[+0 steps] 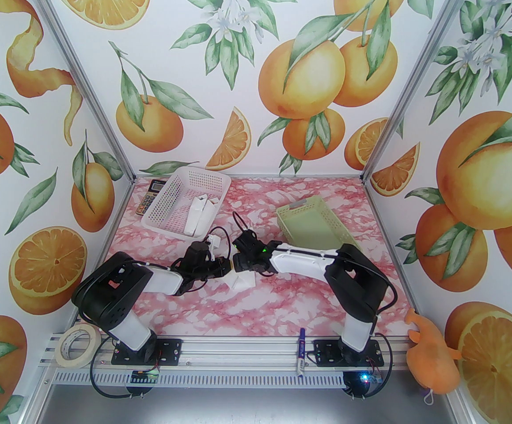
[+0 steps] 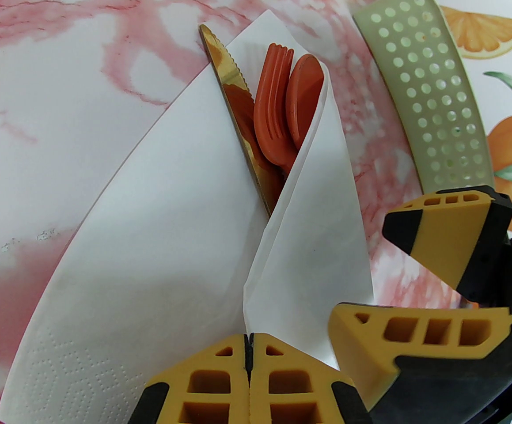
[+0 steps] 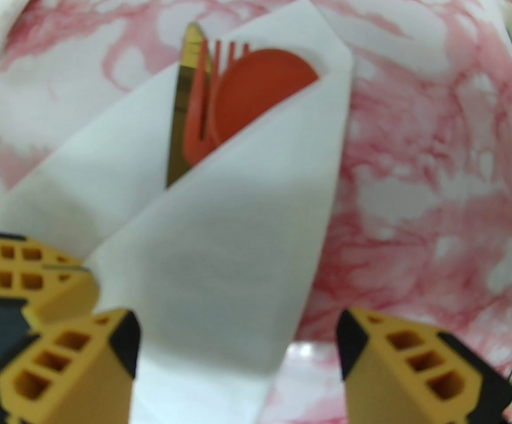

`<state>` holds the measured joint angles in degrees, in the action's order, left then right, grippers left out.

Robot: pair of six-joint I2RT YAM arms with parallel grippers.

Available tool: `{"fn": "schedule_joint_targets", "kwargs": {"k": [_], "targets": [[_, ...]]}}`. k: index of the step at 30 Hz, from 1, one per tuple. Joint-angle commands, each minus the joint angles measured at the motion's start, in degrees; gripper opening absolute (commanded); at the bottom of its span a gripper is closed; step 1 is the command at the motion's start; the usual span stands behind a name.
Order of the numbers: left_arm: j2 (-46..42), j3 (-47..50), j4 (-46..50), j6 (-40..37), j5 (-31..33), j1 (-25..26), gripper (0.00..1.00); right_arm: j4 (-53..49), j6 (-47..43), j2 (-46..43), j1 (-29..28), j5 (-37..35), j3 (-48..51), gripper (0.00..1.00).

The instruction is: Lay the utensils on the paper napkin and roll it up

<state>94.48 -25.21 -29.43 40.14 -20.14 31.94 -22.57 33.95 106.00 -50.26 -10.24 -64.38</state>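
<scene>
napkin (image 2: 149, 259) wrapped over the utensils (image 2: 273, 104), left pinching, right apart

from the left wrist camera you see the white napkin lying on the pink marbled table (image 2: 61, 104), its right side folded over the flat left side to make a cone-like pocket. the utensils sit inside that pocket with their heads poking out of the far opening. a knife (image 2: 229, 86) with a shiny golden serrated blade is on the left, an orange-red fork (image 2: 271, 100) in the middle and an orange-red spoon (image 2: 306, 91) on the right, all packed close together. their handles are hidden under the paper.

your left gripper (image 2: 249, 340) has its fingers pressed together at the near end of the napkin, clamped on the edge of the upper flap where the fold runs down into the seam between them. your right gripper (image 3: 238, 325) stands with its fingers wide apart, the napkin's near end between them, holding nothing.

in the top view the two grippers meet nose to nose near the middle of the table. a pale green perforated basket (image 1: 315, 225) lies beyond the napkin to the right, and a white basket (image 1: 185, 206) sits at the far left.
</scene>
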Motion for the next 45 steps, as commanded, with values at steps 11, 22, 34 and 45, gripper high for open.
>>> {"fn": "schedule_joint_targets", "kwargs": {"k": [11,22,34,45], "targets": [[0.92,2.01,4.89,0.20,0.16,-0.04,0.00,-1.52,-0.97,4.52,-0.98,-1.87,-2.55,0.81],[0.97,1.88,5.22,0.29,0.18,-0.08,0.00,-2.08,-0.58,6.22,-0.80,-2.09,1.64,0.81],[1.05,1.66,6.05,0.38,0.61,-0.12,0.00,-2.37,-1.06,2.51,1.79,-2.02,4.87,0.72],[1.02,1.66,6.44,0.25,0.80,-0.30,0.00,-4.33,-1.78,2.65,2.01,-3.27,6.01,0.65]]}}
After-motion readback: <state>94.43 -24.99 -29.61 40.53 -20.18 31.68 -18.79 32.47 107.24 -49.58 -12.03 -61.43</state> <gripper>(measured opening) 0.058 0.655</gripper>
